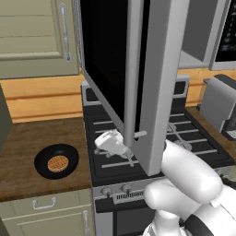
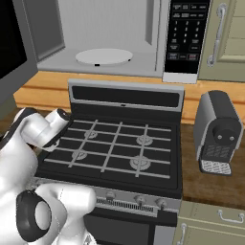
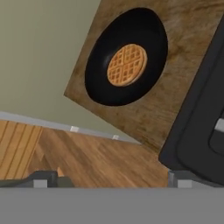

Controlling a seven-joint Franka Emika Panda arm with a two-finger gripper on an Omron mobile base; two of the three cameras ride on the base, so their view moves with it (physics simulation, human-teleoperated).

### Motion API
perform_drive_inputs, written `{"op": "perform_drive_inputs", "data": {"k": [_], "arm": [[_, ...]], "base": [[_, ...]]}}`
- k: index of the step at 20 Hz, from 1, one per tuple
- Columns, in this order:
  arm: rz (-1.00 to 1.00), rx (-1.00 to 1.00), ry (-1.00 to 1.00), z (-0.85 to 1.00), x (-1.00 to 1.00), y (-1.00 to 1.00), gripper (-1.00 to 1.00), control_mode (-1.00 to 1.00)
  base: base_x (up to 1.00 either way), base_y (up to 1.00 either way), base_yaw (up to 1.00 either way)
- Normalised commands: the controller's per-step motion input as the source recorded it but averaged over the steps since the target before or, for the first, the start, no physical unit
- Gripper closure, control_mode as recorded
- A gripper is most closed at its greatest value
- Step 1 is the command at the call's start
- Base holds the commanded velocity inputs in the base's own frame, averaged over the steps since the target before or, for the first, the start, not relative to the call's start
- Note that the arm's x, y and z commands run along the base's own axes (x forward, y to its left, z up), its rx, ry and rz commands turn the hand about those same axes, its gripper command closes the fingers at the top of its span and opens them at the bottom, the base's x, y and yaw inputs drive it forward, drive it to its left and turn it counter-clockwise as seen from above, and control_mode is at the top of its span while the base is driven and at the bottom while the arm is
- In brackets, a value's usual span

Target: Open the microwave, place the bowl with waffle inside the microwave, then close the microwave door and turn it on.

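Door: the microwave door (image 1: 138, 69) stood swung wide open.
Microwave (image 2: 110, 38): its cavity showed a white turntable.
Bowl (image 1: 56, 161): sat on the wooden counter (image 1: 27, 147), at nine o'clock from the stove (image 2: 115, 148).
Waffle (image 3: 127, 64): lay centred in it.
Jaws: mine were spread wide, holding nothing, to the right of the bowl.

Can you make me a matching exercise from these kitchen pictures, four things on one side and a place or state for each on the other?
Things:
1. bowl
2. waffle
3. microwave door
4. coffee machine

Places or states:
A. swung open
B. on the wooden counter right of the stove
C. on the wooden counter left of the stove
D. lying in the black bowl

Pairs: 1-C, 2-D, 3-A, 4-B
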Motion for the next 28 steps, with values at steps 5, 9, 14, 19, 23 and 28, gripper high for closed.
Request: {"op": "perform_drive_inputs", "data": {"k": [5,9,14,19,23,28], "arm": [[0.0,0.0,0.0,-0.13,0.34,0.38,-1.0,-1.0],[0.0,0.0,0.0,-0.25,0.36,0.24,-1.0,-1.0],[0.0,0.0,0.0,-0.3,0.36,0.14,-1.0,-1.0],[0.0,0.0,0.0,-0.32,0.4,0.19,-1.0,-1.0],[0.0,0.0,0.0,-0.27,0.38,0.18,-1.0,-1.0],[0.0,0.0,0.0,-0.29,0.31,0.18,-1.0,-1.0]], "base": [[0.0,0.0,0.0],[0.0,0.0,0.0],[0.0,0.0,0.0],[0.0,0.0,0.0],[0.0,0.0,0.0],[0.0,0.0,0.0]]}}
